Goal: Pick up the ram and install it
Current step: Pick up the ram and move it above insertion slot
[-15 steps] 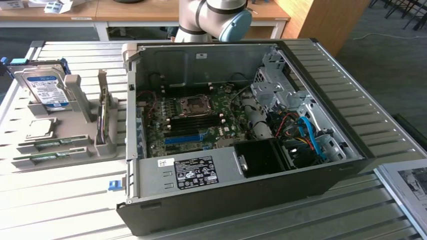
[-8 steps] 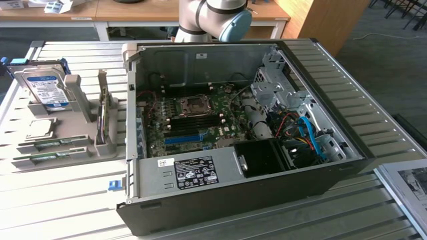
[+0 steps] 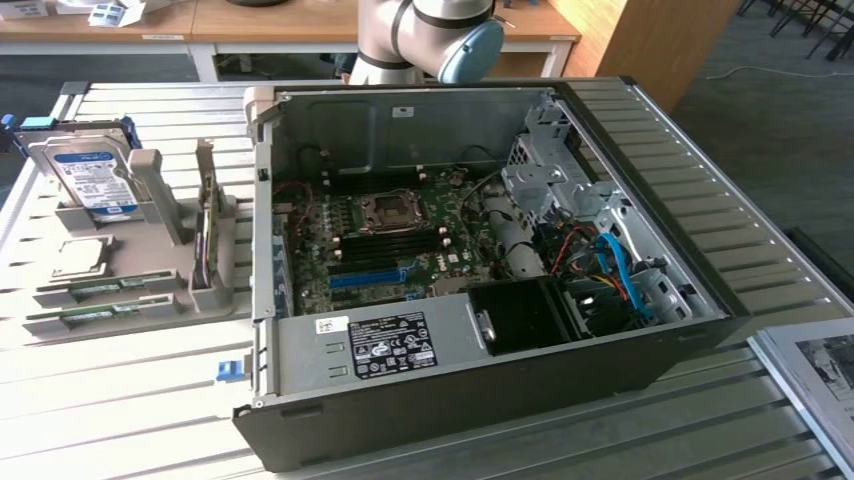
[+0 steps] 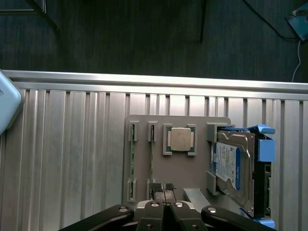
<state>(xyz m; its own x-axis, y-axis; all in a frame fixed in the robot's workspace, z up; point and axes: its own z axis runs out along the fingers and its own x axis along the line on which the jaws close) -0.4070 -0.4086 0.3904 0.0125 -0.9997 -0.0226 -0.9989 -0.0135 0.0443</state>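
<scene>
The gripper (image 4: 163, 188) is seen with its 2 black fingers (image 4: 155, 187) pressed together, and nothing is held between them. It is placed over one edge of the flat grey plastic holder (image 4: 192, 173), just beside the end of the long, thin green ram stick (image 4: 151, 161). The ram stick is set on its edge in a slot of the holder. A second green stick (image 4: 131, 161) is set in the slot beside it. A square silver chip (image 4: 180, 139) and a silver hard drive with a blue and white label (image 4: 231, 166) are held there too. The holder is set on the silver ribbed metal table (image 3: 134, 400), at the exterior view's left of the open black computer case (image 3: 467, 400).
</scene>
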